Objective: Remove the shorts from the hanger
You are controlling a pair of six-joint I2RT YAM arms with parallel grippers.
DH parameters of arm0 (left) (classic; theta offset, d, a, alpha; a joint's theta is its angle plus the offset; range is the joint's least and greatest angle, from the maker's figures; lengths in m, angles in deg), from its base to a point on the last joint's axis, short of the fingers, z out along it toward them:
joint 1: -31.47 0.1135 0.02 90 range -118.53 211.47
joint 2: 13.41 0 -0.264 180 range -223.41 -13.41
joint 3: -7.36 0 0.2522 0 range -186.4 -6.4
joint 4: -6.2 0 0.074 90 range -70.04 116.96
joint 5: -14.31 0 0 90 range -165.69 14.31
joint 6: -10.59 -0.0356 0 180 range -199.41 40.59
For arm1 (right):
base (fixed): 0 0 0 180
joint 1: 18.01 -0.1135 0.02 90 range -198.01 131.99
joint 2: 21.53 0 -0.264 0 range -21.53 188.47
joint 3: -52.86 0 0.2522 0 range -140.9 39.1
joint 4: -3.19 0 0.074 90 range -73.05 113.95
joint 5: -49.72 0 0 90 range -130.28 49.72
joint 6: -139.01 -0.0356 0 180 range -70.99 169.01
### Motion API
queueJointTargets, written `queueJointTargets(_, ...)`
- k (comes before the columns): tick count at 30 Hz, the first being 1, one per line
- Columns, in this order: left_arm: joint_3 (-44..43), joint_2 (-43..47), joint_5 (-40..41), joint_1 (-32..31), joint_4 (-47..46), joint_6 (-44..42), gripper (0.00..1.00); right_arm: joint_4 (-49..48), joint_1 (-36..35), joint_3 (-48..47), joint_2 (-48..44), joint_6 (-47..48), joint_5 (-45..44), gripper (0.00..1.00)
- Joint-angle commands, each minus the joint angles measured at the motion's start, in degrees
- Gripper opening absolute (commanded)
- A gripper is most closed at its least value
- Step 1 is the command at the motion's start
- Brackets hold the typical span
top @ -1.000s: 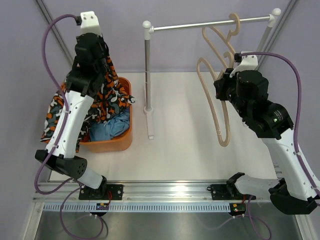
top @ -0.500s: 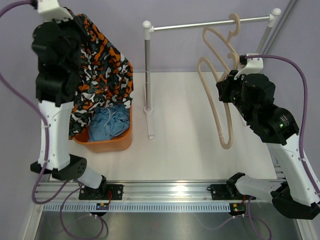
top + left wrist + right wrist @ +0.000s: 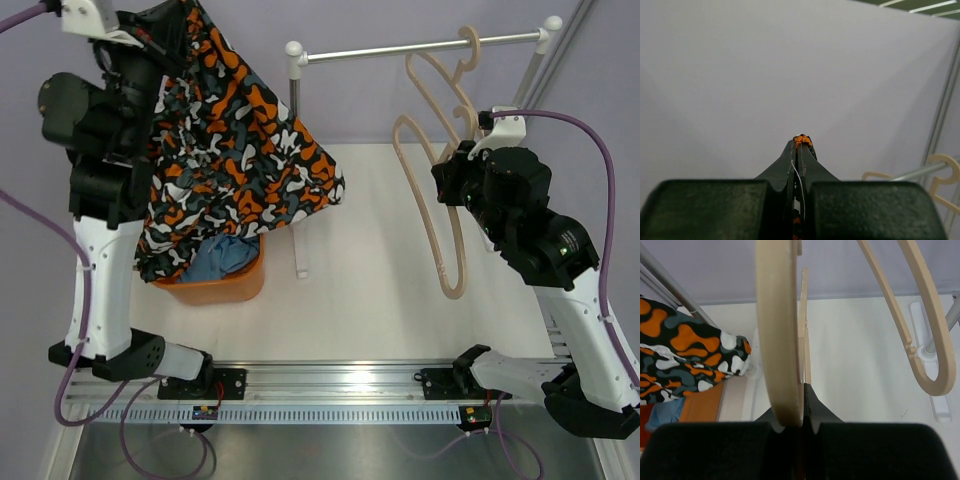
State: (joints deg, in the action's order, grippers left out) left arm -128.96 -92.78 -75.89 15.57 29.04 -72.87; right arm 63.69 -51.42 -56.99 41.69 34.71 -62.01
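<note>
Right pincer (image 3: 801, 392), 3 o'clock side of the table: jaws clamped tight on the pale curved wooden hanger (image 3: 777, 340). If I pull at a bad angle, it unhooks or drags the second bare wooden hanger (image 3: 940, 340) along.

At 9 o'clock, the orange plastic tub (image 3: 215, 288) has the plain light blue shorts (image 3: 225, 258) inside. The orange, black, grey and white camouflage shorts (image 3: 230, 160) hang above it, off the hanger, flaring toward 3 o'clock past the rim.

Left pincer (image 3: 800, 145), up at 11 o'clock: closed on only a thin pinch of that cloth (slip risk). If I release here, I reckon part lands outside the tub. The hem could also snag the grey metal rack post (image 3: 294, 100) under the metal rail (image 3: 420, 47) at 12.
</note>
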Motion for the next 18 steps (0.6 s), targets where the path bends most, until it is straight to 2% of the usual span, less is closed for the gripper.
queueJointTargets(1, -3.4, -3.6, -10.1, -0.1, -4.0, 1.0, 0.0, 0.3, 0.2, -2.3, -1.1, 0.5, 0.3, 0.0)
queueJointTargets(6, -3.5, -5.1, -13.6, -0.1, -5.5, 1.9, 0.0, 0.5, 0.2, -2.1, -1.5, 0.9, -0.2, 0.0)
queueJointTargets(10, -4.5, -6.6, -12.0, -0.1, -4.8, 1.3, 0.0, 0.9, 0.2, -2.2, -1.6, 0.9, -0.7, 0.0)
queueJointTargets(13, -3.4, -6.3, -3.7, -0.1, -2.8, 0.0, 0.0, 0.8, 0.2, -1.7, -1.9, 0.9, -0.7, 0.0)
queueJointTargets(14, -2.1, -5.7, 2.6, 0.0, -2.8, -0.4, 0.0, 0.8, 0.2, -1.4, -1.9, 0.9, -0.8, 0.0)
queueJointTargets(18, 7.0, -0.5, 18.0, 0.7, -1.5, -0.7, 0.0, 0.8, 0.2, -0.9, -1.8, 0.8, -0.3, 0.0)
